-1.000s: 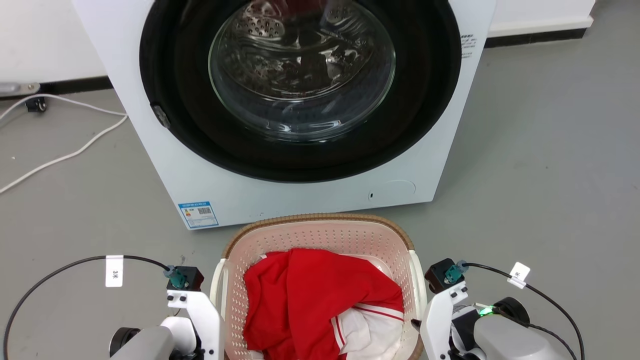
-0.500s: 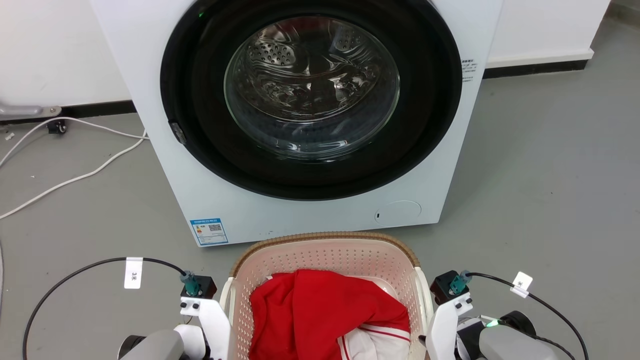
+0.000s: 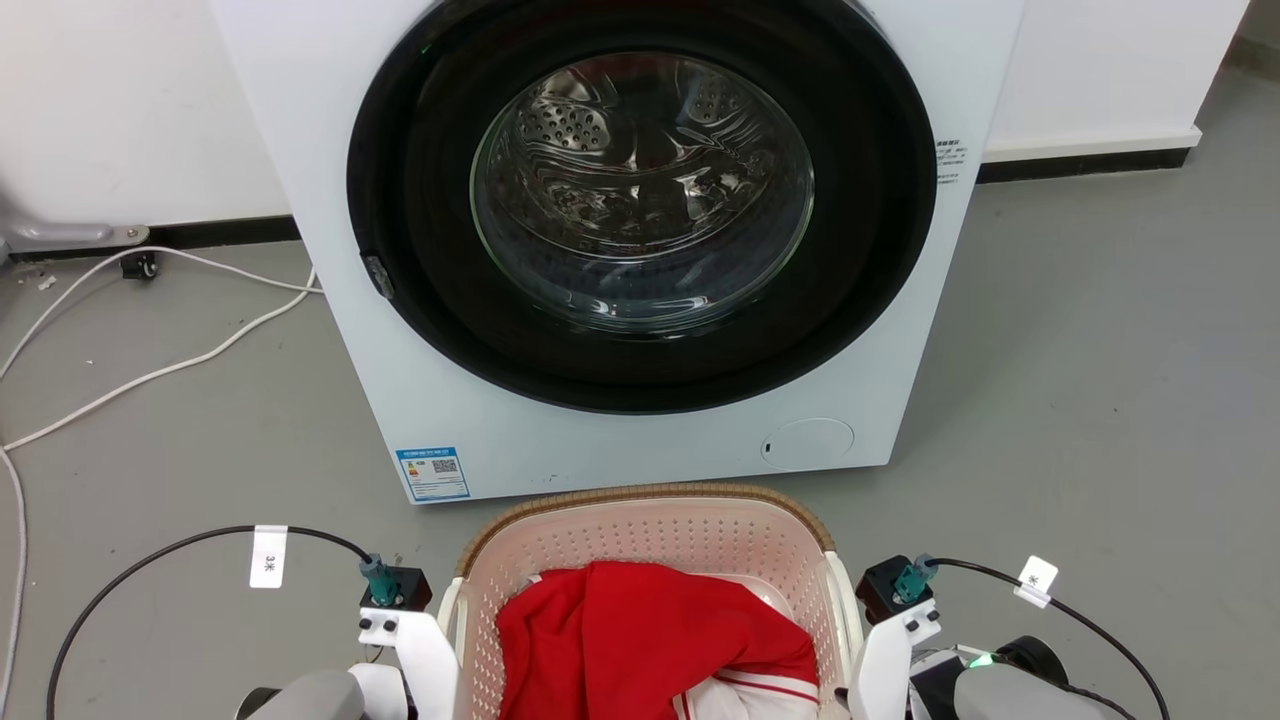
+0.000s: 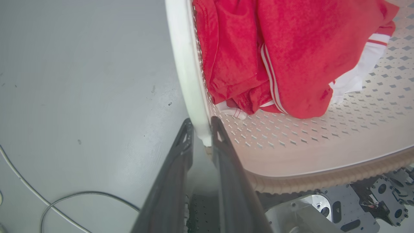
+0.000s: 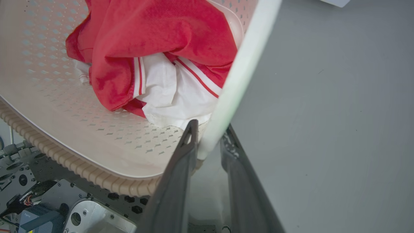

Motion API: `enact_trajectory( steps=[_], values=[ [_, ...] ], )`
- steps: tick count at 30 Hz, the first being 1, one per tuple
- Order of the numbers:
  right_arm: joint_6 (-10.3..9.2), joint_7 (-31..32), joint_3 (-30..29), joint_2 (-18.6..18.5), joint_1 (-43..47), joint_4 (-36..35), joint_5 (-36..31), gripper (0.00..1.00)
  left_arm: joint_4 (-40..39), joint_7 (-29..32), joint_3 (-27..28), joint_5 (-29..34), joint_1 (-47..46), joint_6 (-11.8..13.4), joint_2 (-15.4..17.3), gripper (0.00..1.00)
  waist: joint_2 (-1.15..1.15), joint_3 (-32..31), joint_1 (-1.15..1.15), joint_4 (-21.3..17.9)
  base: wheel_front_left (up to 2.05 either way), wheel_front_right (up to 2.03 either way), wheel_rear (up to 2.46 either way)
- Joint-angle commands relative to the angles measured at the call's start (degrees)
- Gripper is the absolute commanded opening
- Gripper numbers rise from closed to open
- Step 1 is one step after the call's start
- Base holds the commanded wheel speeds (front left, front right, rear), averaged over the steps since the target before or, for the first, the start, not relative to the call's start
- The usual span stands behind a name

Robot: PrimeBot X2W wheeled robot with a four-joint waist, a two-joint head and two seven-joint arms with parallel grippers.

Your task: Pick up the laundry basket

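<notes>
The laundry basket (image 3: 648, 496), cream with perforated walls and a brown woven-look rim, sits at the bottom centre of the head view between my two wrists. A red and white garment (image 3: 640, 630) lies in it. In the left wrist view my left gripper (image 4: 202, 129) is shut on the basket's white side handle (image 4: 186, 64). My right gripper (image 5: 208, 137) is shut on the other white handle (image 5: 242, 71). Both wrist views look into the basket (image 4: 323, 139), and the red garment (image 5: 161, 35) is bunched on its floor.
A big white washing machine (image 3: 420, 400) with a dark round door stands right behind the basket. White cables (image 3: 150, 372) trail over the grey floor at the left. My own base (image 5: 64, 210) lies under the basket's near rim. Open floor spreads to the right.
The head camera has moved: the washer and floor slide down and right in the picture. The basket stays between my wrists, and both grips look unchanged.
</notes>
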Motion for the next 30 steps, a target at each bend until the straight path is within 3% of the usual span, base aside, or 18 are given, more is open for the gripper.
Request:
enact_trajectory(
  steps=[1,30],
  values=[
    [-0.10,-0.06,0.25,-0.20,0.43,0.29,0.16,0.00,0.14,0.30,-0.47,-0.25,0.41,-0.08,0.66,0.00,-0.01,-0.05,0.00,0.07,0.00,0.00,0.00],
    [-0.10,0.81,0.78,-0.18,0.40,0.34,0.51,0.00,0.39,-0.08,-5.43,-5.51,-0.56,-0.08,0.87,0.00,-0.01,0.24,0.00,0.51,0.00,0.00,0.00]
  ],
)
